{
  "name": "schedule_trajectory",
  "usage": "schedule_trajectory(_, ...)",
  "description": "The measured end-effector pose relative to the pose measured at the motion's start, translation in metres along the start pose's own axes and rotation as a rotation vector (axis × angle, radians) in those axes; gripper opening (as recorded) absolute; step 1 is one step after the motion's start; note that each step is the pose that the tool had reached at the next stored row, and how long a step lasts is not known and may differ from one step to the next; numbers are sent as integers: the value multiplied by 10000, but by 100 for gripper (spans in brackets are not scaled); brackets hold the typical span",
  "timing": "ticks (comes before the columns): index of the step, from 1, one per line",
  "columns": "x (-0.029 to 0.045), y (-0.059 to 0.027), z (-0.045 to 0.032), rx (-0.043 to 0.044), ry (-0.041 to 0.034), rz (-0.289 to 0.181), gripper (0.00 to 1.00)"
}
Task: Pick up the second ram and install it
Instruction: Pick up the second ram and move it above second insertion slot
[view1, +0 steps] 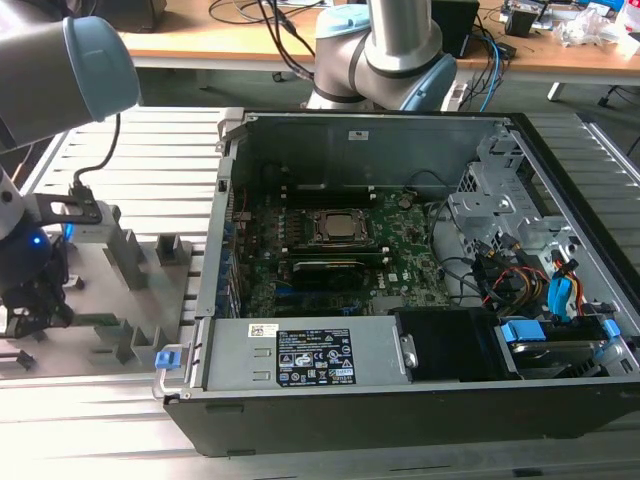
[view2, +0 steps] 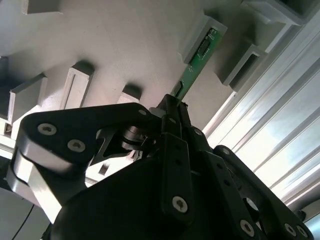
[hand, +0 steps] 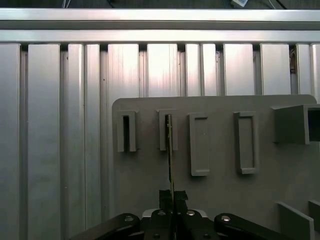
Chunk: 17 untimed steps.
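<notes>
The pincer (view2: 172, 106) is clamped on the near end of the second ram (view2: 199, 57) (a thin green stick), whose far end sits in a grey slot block (view2: 197, 32) ahead.

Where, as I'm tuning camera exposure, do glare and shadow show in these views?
In the first wrist view, glare washes out the aluminium slats; in the second wrist view, the tool is a dark mass while the second ram is well lit; in the exterior view, the inside of the computer case lies in shade.
</notes>
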<state>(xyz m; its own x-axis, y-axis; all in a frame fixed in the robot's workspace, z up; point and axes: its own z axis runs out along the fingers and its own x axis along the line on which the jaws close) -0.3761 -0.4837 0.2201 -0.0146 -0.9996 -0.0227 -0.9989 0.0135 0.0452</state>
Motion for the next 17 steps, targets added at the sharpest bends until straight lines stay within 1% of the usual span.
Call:
schedule_trajectory(11, -2, 4, -85, -1, 1, 1, 14)
schedule_trajectory(17, -4, 8, -167, -1, 1, 0, 14)
